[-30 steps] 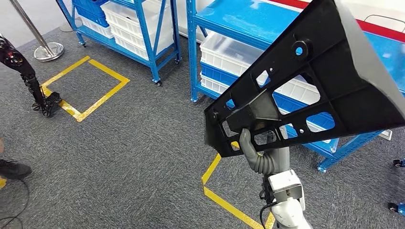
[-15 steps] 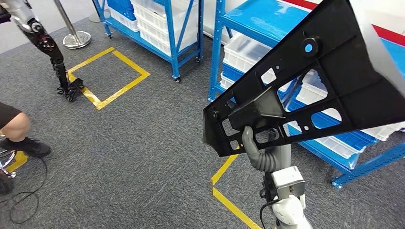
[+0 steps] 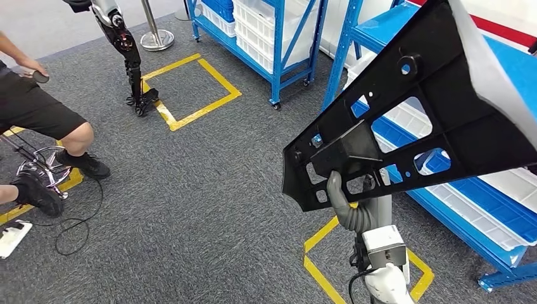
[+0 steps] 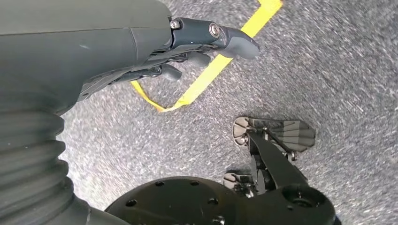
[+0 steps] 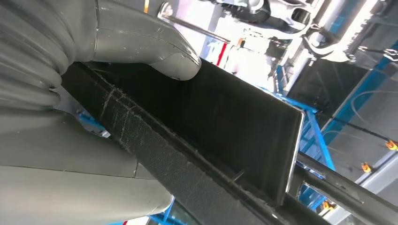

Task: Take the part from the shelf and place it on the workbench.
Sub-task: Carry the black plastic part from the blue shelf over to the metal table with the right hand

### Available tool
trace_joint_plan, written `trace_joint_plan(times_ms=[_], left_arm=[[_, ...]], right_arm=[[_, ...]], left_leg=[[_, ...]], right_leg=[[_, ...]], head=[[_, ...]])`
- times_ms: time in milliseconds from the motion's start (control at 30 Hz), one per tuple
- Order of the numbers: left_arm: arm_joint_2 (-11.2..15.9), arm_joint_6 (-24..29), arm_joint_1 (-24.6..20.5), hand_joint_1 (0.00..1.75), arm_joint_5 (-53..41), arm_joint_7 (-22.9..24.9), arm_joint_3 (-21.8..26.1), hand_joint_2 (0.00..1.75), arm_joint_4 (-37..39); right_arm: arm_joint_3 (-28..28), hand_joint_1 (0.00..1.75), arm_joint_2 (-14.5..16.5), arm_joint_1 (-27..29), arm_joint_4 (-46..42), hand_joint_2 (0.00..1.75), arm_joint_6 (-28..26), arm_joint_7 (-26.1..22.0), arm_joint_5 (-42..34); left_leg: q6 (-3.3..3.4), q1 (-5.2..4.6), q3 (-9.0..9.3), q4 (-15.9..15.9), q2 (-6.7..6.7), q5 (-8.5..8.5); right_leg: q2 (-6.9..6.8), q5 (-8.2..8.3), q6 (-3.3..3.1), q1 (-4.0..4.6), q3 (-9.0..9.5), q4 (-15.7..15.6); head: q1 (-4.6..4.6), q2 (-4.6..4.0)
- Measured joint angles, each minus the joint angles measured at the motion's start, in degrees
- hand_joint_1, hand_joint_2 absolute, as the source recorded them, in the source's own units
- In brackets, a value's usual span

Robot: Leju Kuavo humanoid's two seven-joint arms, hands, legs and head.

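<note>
Since the earlier frames the whole head view has swung: the blue shelving (image 3: 297,38) and the yellow taped square (image 3: 190,88) on the grey carpet sit further toward 3 o'clock, and more of a seated person (image 3: 44,120) has come into sight at 9 o'clock. That is the camera turning, not the things moving. The part (image 3: 430,114) keeps the same place against the right hand (image 3: 351,202).

The part is a large black panel, wide at 2 o'clock and narrowing toward 8 o'clock, ribbed, pierced by several cut-outs and a round boss, with a pale outer face along its upper edge. It is held up in the air, tilted, over the carpet beside the shelves. The right hand's fingers are clamped on its narrow lower end; the right wrist view shows the thick thumb pressed on a flat black wall of the part (image 5: 225,126).

The left hand (image 4: 141,42) hangs over the carpet, its fingers loosely extended and holding nothing.
</note>
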Motion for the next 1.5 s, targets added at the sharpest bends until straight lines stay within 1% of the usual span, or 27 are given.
trace_joint_plan(times_ms=[67,100,133,200,267,300,333,400,467,500,567,633,733,800,833,867,933,1000,1067,1133,1167,1233,1300,1333,1367,1433,1500], left_arm=[[0.28,0.07,0.37,0.00,-0.04,-0.08,0.02,1.75,-0.06],[0.44,0.07,0.61,0.00,-0.06,-0.09,0.03,1.75,-0.09],[0.57,0.07,0.78,0.00,-0.08,-0.13,0.04,1.75,-0.13],[0.79,0.11,0.89,0.00,-0.23,-0.49,0.04,1.75,-0.26],[1.07,0.18,0.84,0.00,-0.47,-1.26,0.04,1.75,-0.37],[1.30,0.17,0.84,0.00,-0.64,-1.79,0.04,1.75,-0.40],[1.57,0.08,0.89,0.00,-0.81,-2.42,0.04,1.75,-0.43],[2.05,-0.21,0.97,0.00,-1.11,-3.79,0.04,1.75,-0.50],[2.22,-0.56,0.89,0.00,-1.38,-4.99,0.04,1.75,-0.58],[2.26,-0.69,0.83,0.00,-1.55,-5.52,0.04,1.75,-0.62],[2.43,-0.79,0.79,0.00,-1.83,-6.27,0.05,1.75,-0.70],[2.58,-0.80,0.79,0.00,-1.93,-6.62,0.05,1.75,-0.77],[2.76,-0.77,0.74,0.00,-2.13,-7.15,0.07,1.75,-0.84],[2.81,-0.92,0.72,0.00,-1.94,-7.89,0.27,1.75,-0.85],[2.82,-1.05,0.72,0.00,-1.81,-8.27,0.45,1.75,-0.85],[2.82,-1.08,0.73,0.00,-1.69,-8.67,0.67,1.75,-0.85],[2.80,-0.84,0.72,0.00,-1.73,-9.19,0.98,1.75,-0.85],[2.76,-0.06,0.78,0.00,-2.19,-9.40,1.10,1.75,-0.85],[2.74,1.26,1.05,0.00,-3.01,-9.70,1.13,1.75,-0.85],[2.78,2.80,1.32,0.00,-3.76,-10.51,1.12,1.75,-0.87],[2.79,3.54,1.37,0.00,-4.05,-11.07,1.12,1.75,-0.88],[2.79,4.53,1.32,0.00,-4.45,-12.23,1.12,1.75,-0.89],[2.79,4.96,1.28,0.00,-4.78,-12.97,1.11,1.75,-0.89],[2.81,5.05,1.30,0.00,-4.97,-13.18,1.11,1.75,-0.89],[2.86,5.08,1.33,0.00,-5.19,-13.31,1.11,1.75,-0.89],[2.97,4.84,1.29,0.00,-5.73,-13.33,1.10,1.75,-0.89],[3.03,4.51,1.14,0.00,-6.25,-13.02,1.07,1.75,-0.87]], right_arm=[[-0.21,1.50,-0.02,0.09,-0.01,1.75,-0.04,0.04,0.05],[-0.32,1.50,-0.02,0.13,-0.01,1.75,-0.05,0.06,0.07],[-0.41,1.50,0.01,0.19,-0.01,1.75,-0.05,0.07,0.09],[-0.51,1.50,0.05,0.39,-0.01,1.75,-0.06,0.11,0.07],[-0.59,1.50,0.02,0.63,0.00,1.75,-0.02,0.12,0.01],[-0.61,1.50,-0.01,0.73,0.01,1.75,0.02,0.10,-0.05],[-0.61,1.50,-0.02,0.79,0.01,1.75,0.05,0.07,-0.14],[-0.65,1.50,-0.03,0.84,0.01,1.75,0.09,-0.05,-0.32],[-0.77,1.50,-0.04,0.85,0.01,1.75,0.11,-0.18,-0.39],[-0.81,1.50,-0.04,0.85,0.00,1.75,0.12,-0.25,-0.39],[-0.84,1.50,-0.05,0.87,-0.01,1.75,0.14,-0.33,-0.38],[-0.86,1.50,-0.15,0.87,-0.01,1.75,0.14,-0.34,-0.40],[-0.93,1.50,-0.35,1.01,-0.01,1.75,0.14,-0.39,-0.41],[-0.94,1.50,-0.53,1.27,0.01,1.75,0.14,-0.39,-0.41],[-0.95,1.50,-0.61,1.37,0.01,1.75,0.14,-0.39,-0.41],[-0.95,1.50,-0.67,1.42,0.01,1.75,0.13,-0.39,-0.41],[-0.94,1.50,-0.75,1.46,-0.01,1.75,0.12,-0.39,-0.40],[-0.93,1.50,-0.82,1.55,-0.03,1.75,0.09,-0.40,-0.38],[-0.94,1.50,-0.85,1.68,-0.11,1.75,0.03,-0.42,-0.34],[-0.98,1.50,-0.84,1.89,-0.29,1.75,-0.05,-0.41,-0.27],[-1.02,1.50,-0.84,2.11,-0.46,1.75,-0.09,-0.41,-0.23],[-1.14,1.50,-0.81,2.75,-0.71,1.75,-0.16,-0.40,-0.19],[-1.26,1.50,-0.82,3.27,-0.80,1.75,-0.21,-0.40,-0.19],[-1.31,1.50,-0.82,3.42,-0.80,1.75,-0.21,-0.40,-0.20],[-1.34,1.50,-0.82,3.52,-0.80,1.75,-0.21,-0.40,-0.22],[-1.41,1.50,-0.83,3.56,-0.80,1.75,-0.16,-0.40,-0.32],[-1.49,1.50,-0.85,3.54,-0.81,1.75,-0.09,-0.42,-0.40]], left_leg=[[-0.72,0.11,-0.23,-0.22,-0.86,0.38],[-1.00,0.07,-0.45,0.19,-0.14,0.10],[-1.26,0.02,-1.07,1.55,1.25,-0.87],[-1.72,0.01,-3.62,7.40,4.90,-4.54],[-2.23,0.37,-6.51,13.84,6.32,-7.50],[-2.49,0.60,-6.86,14.86,6.59,-7.55],[-2.75,0.87,-6.07,13.71,6.87,-6.59],[-3.32,1.34,-2.09,7.00,8.57,-3.58],[-3.06,1.41,0.68,2.09,9.99,-2.23],[-2.64,1.27,0.92,1.44,10.15,-2.31],[-1.50,0.97,0.60,1.40,8.84,-2.16],[-0.54,0.86,0.48,1.10,7.69,-1.81],[0.47,0.74,0.27,0.88,6.00,-1.48],[0.74,0.51,0.08,0.88,4.50,-1.36],[0.80,0.44,0.04,0.88,3.73,-1.28],[0.81,0.41,0.03,0.88,2.97,-1.18],[0.58,0.35,-0.01,0.92,1.61,-0.94],[0.02,0.29,-0.12,0.83,0.59,-0.65],[-0.74,0.37,-0.24,0.43,-0.22,-0.25],[-1.17,0.35,-0.71,1.18,1.39,-0.76],[-1.32,0.31,-1.47,2.89,2.94,-1.98],[-1.67,0.42,-4.27,9.44,5.77,-5.95],[-2.20,0.77,-6.80,15.24,6.48,-8.27],[-2.44,0.95,-6.75,15.51,6.72,-7.93],[-2.63,1.15,-5.52,13.51,7.09,-6.66],[-2.88,1.31,-1.21,6.26,9.17,-3.66],[-2.38,1.09,1.25,1.79,10.42,-2.52]], right_leg=[[-1.13,0.43,-0.83,-0.16,0.37,-0.44],[-1.76,0.69,-1.25,-0.36,0.66,-0.69],[-2.43,0.94,-1.67,-0.60,0.96,-0.96],[-3.80,1.12,-2.17,-0.57,1.22,-1.22],[-5.28,1.04,-2.32,-0.39,1.27,-1.20],[-6.01,0.97,-2.31,-0.38,1.31,-1.19],[-6.65,0.87,-2.22,-0.46,1.40,-1.16],[-7.75,0.44,-1.67,-0.55,1.68,-0.93],[-8.57,-0.16,-0.87,-0.16,1.59,-0.49],[-8.91,-0.32,-0.56,0.10,1.65,-0.44],[-9.61,-0.39,-0.06,0.20,1.98,-0.68],[-8.23,-1.43,0.19,-0.09,1.30,0.76],[-4.49,-5.84,-0.58,-0.22,-3.84,10.85],[-3.93,-7.21,-0.61,-0.13,-6.99,16.36],[-3.80,-6.59,-0.34,-0.08,-7.07,15.97],[-3.55,-5.18,-0.01,-0.02,-5.98,13.30],[-1.70,-1.94,0.21,0.12,-2.19,5.16],[-0.33,-0.38,-0.33,0.38,-0.12,0.60],[-0.97,0.02,-1.09,0.57,0.13,0.06],[-2.13,0.64,-1.98,0.17,0.61,-0.52],[-2.81,0.91,-2.40,-0.07,0.87,-0.83],[-4.21,1.06,-2.87,-0.06,1.01,-1.02],[-5.78,0.99,-2.87,0.05,1.02,-1.00],[-6.53,0.94,-2.84,0.04,1.05,-0.98],[-7.20,0.84,-2.72,-0.01,1.13,-0.95],[-8.41,0.40,-2.13,0.09,1.24,-0.67],[-9.45,-0.15,-1.32,0.41,1.33,-0.36]], head=[[0.00,0.00],[-0.03,0.00],[-0.15,0.00],[-0.39,0.00],[-0.47,0.00],[-0.46,0.00],[-0.47,0.00],[-0.49,0.00],[-0.50,0.00],[-0.45,0.00],[-0.29,0.00],[-0.21,0.00],[-0.03,0.00],[0.00,0.00],[-0.01,0.00],[0.01,0.00],[-0.01,0.00],[-0.06,0.00],[-0.07,0.00],[-0.16,0.00],[-0.21,0.00],[-0.29,0.00],[-0.27,0.00],[-0.28,0.00],[-0.28,0.00],[-0.32,0.00],[-0.12,0.00]])
